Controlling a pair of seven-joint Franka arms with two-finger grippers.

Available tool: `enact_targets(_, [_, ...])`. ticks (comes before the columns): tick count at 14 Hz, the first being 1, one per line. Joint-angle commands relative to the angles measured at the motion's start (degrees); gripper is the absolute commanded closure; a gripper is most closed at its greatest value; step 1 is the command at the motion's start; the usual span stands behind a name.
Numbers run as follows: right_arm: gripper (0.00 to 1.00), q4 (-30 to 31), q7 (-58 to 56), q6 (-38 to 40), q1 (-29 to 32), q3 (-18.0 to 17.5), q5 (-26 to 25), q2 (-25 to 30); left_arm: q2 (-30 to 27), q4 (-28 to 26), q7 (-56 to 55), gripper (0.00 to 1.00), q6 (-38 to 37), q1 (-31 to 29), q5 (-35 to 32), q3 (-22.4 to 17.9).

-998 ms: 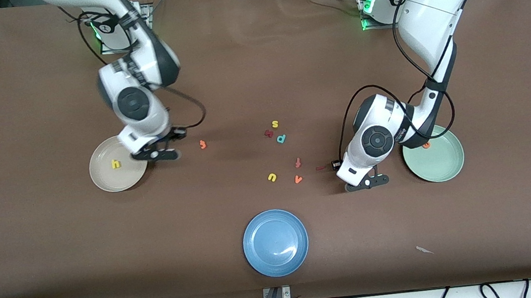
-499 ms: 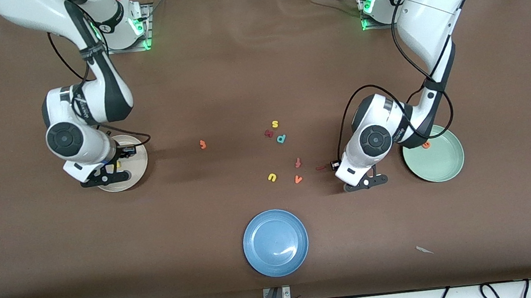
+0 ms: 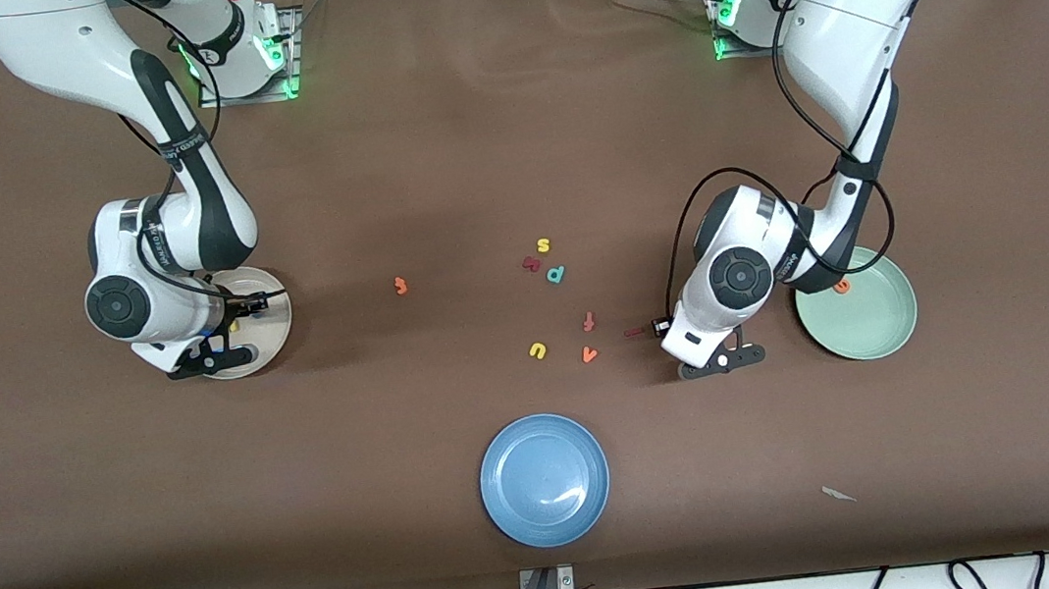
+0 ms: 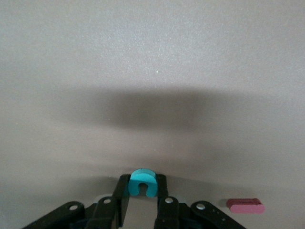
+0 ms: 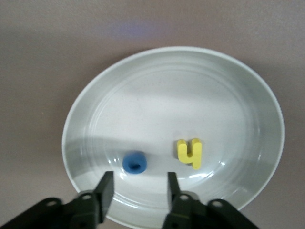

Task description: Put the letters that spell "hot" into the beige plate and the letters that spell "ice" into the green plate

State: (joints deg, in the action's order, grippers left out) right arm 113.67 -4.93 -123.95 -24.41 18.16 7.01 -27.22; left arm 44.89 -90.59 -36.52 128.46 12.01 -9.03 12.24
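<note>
My left gripper (image 4: 142,191) is shut on the teal c (image 4: 142,182), low at the table beside the dark red i (image 4: 245,205). In the front view, that gripper (image 3: 722,363) sits between the i (image 3: 633,331) and the green plate (image 3: 869,324), which holds the orange e (image 3: 842,287). My right gripper (image 5: 138,193) hangs open over the beige plate (image 5: 157,81). In the plate lie the blue o (image 5: 134,162) and the yellow h (image 5: 190,153). The orange t (image 3: 400,286) lies on the table between the beige plate (image 3: 278,315) and the letter cluster.
Loose letters lie mid-table: yellow s (image 3: 543,246), a dark red letter (image 3: 531,263), teal p (image 3: 556,274), red-orange f-like letter (image 3: 589,322), yellow u (image 3: 538,350), orange v (image 3: 590,354). A blue plate (image 3: 544,478) stands nearest the front camera. A pale scrap (image 3: 839,494) lies near the table's front edge.
My right arm swung from beside the beige plate to over it and its jaws opened, leaving the blue o in the plate. The left gripper stayed in place, closing on the c.
</note>
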Motion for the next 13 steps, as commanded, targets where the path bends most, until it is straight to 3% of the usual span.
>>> enact_targets(1, [0.07,-0.2,1.84,2.56,-0.46,-0.49,1.08,3.13,0.46,2.0,0.22,0.85,-0.05,-0.05,0.77,-0.46])
enact_targets(6, [0.07,-0.64,20.18,1.71,-1.26,-10.66,1.08,6.13,-0.59,2.79,1.45,0.9,-3.11,-1.19,0.42,-0.46])
enact_targets(9, [0.07,-0.64,29.68,-3.91,-1.43,-16.91,1.08,5.17,-3.05,2.53,8.55,0.92,-8.03,-4.17,0.68,-0.46])
enact_targets(13, [0.07,0.06,32.97,-10.24,-4.59,-18.25,1.08,2.18,-6.48,0.77,17.96,0.94,-12.52,-8.74,0.68,-0.46])
